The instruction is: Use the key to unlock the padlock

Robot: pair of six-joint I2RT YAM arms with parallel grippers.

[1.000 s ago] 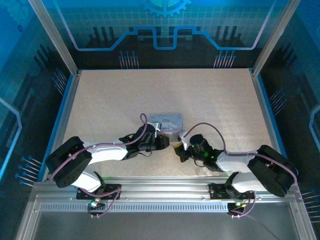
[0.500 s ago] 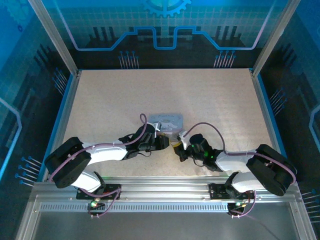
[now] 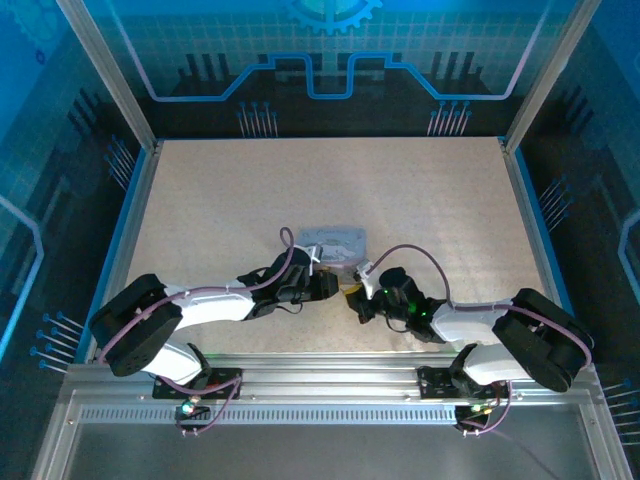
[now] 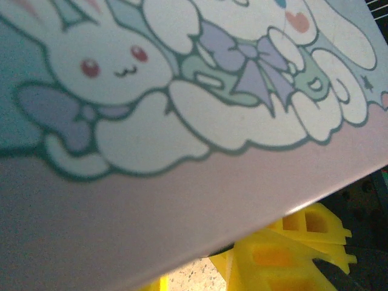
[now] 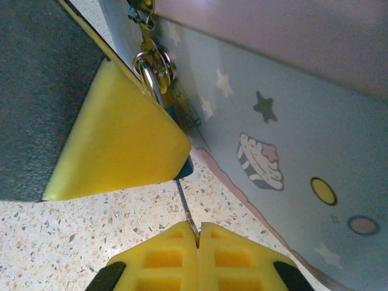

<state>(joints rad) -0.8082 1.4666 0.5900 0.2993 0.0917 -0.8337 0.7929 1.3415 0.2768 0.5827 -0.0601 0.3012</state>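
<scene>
right pincer [image 5: 198, 233] clamped on key [image 5: 183, 197] (tip at padlock [image 5: 185, 168]), left pincer [image 3: 328, 284] grip unclear

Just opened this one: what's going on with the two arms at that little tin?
The right end effector is pinched shut on the key, which points up at the underside of the padlock beside the wall of the tin. The left end effector has a yellow finger against the padlock, apparently steadying it. Whether the key has entered the keyhole can't be told.
</scene>
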